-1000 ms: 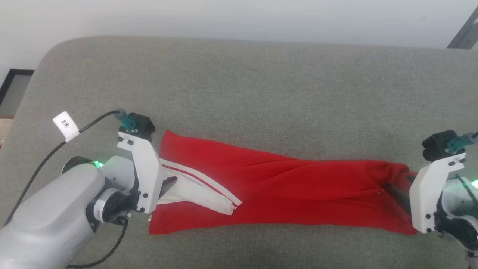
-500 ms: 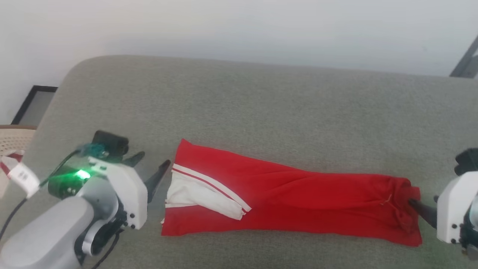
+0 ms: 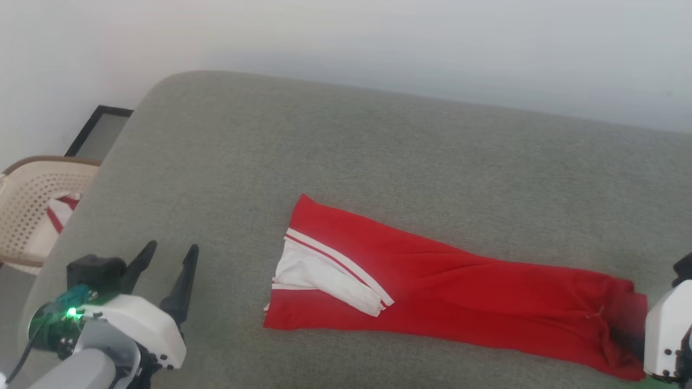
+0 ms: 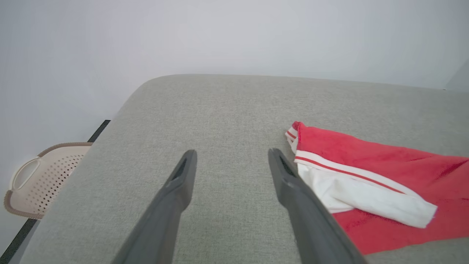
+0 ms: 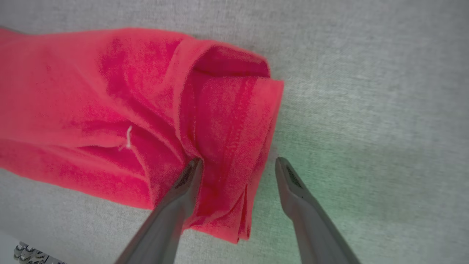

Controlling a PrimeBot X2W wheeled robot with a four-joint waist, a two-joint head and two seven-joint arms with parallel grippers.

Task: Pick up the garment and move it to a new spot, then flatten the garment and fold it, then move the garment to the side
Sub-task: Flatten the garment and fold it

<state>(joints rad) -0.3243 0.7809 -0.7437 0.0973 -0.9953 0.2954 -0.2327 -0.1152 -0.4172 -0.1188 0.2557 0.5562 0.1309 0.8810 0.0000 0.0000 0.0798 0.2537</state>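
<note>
I see the garment (image 3: 476, 292) as bright red, its white band carrying thin red stripes. The cushion (image 3: 378, 162) is flecked grey-green. The perforated basket (image 3: 30, 202) is beige.

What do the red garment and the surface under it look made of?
The garment looks like soft matte knit, perhaps fleece: fuzzy nap, loose creases, stitched hem. The surface looks like grey woven upholstery over padding: speckled fine weave, rounded edge.

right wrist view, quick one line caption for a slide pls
Open right end effector poised at the bunched end of the red garment on a grey cushion.
</note>
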